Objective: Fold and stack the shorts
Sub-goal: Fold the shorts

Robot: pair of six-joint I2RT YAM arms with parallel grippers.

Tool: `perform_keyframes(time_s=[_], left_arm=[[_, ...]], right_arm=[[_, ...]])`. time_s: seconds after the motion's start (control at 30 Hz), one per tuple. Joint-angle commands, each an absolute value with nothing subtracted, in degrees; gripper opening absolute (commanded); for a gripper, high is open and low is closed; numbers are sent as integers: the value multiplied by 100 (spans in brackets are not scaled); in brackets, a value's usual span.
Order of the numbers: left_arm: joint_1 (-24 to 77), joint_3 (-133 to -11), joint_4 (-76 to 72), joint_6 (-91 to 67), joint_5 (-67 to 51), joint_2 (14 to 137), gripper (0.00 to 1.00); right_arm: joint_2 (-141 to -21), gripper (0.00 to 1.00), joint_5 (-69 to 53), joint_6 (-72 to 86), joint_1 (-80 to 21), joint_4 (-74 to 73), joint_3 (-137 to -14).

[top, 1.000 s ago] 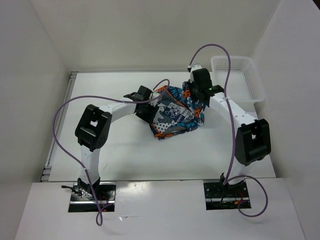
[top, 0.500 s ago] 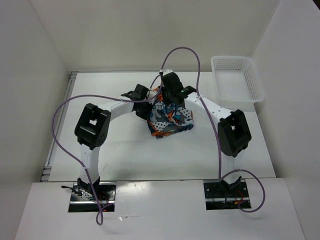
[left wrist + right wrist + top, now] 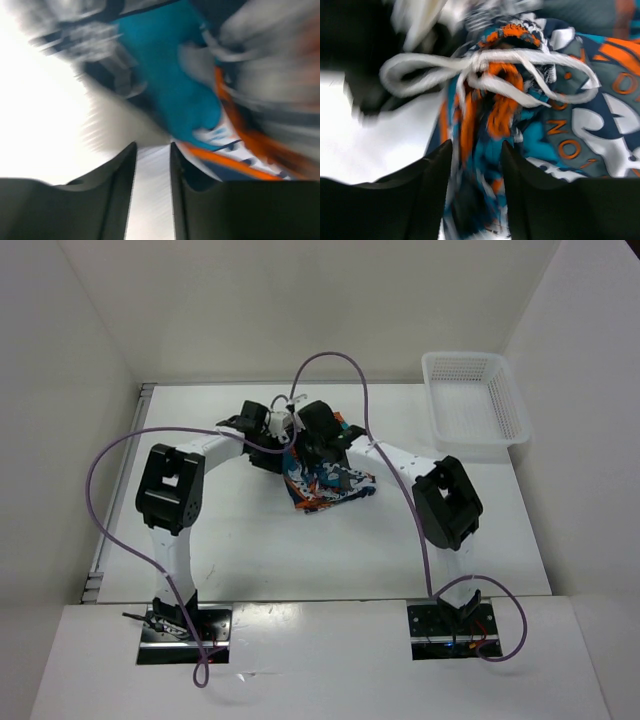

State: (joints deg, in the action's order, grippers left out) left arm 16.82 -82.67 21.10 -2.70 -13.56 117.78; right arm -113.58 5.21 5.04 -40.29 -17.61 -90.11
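Observation:
The shorts (image 3: 335, 485) lie bunched in a heap at the middle of the table, print in teal, orange, white and black. My right gripper (image 3: 318, 445) hangs over their far left part. In the right wrist view it (image 3: 476, 145) is partly open around a fold of the shorts (image 3: 560, 125), with the white drawstring bow (image 3: 485, 70) just beyond the fingers. My left gripper (image 3: 265, 435) is at the heap's left edge. In the left wrist view it (image 3: 152, 145) stands a little open with only bare table between the fingers; the shorts (image 3: 185, 90) lie ahead to the right. That view is blurred.
A white mesh basket (image 3: 470, 400) stands at the back right of the table. White walls close in the table at the back and both sides. Purple cables loop over both arms.
My right gripper has swept left across the table with the shorts' right side, folding the heap over toward the left. My left gripper has shifted a little left, off the cloth.

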Motion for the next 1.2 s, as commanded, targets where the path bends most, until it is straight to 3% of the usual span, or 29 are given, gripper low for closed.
perform_keyframes(time_s=[0.0,0.07,0.17,0.43,0.6,0.73,1.17], left_arm=[[1468,-8174,2241,0,-1406,11487,42],[1336,-8174,2293,0,-1319,11417,47],[1266,-8226,2346,0,-1161,11303,52],[1090,-8463,2602,0,-1353,10820,58],[1143,-8946,2804,0,-1740,11073,61],[1283,-9183,2804,0,-1792,11337,64],[1336,-9510,2804,0,-1854,11865,65]], right_arm=[[-10952,50,-927,-665,-4464,-1617,-8868],[-10898,58,-1308,-965,-4595,-1748,-9043],[-10784,59,-1731,-1397,-4658,-1889,-9325],[-10239,40,-695,-1924,-4544,-1819,-8571],[-10187,40,-274,-2399,-4544,-1504,-7894],[-10310,46,-97,-2689,-4412,-1372,-7717],[-10925,47,-650,-3656,-4219,-1757,-7550]])
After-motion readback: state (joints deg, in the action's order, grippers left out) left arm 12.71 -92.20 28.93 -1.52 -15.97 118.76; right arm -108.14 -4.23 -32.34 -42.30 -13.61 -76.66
